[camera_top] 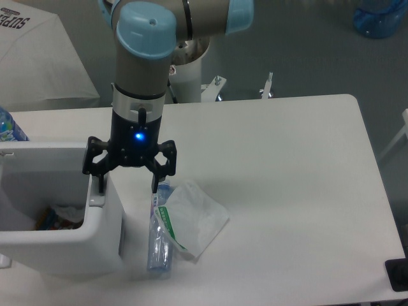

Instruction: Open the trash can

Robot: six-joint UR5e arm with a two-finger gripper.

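Fixed camera view: white trash can (pixel 95 233) at left edge of white surface (pixel 287 191), lid raised, rubbish visible inside, hand (pixel 126 182) with fingers spread apart, one finger (pixel 100 183) on the bin's grey push tab (pixel 95 200), other finger above crushed clear bottle (pixel 159 239), crumpled white wrapper (pixel 194 217) beside bottle.

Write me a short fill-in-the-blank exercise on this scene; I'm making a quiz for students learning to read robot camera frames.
1. The large boxy white plastic trash can has its lid ____, so rubbish shows inside.
2. The end effector has one finger on the bin's grey push ____.
3. The crushed clear plastic bottle lies on the white table to the ____ of the bin in the image.

Missing words: open; tab; right
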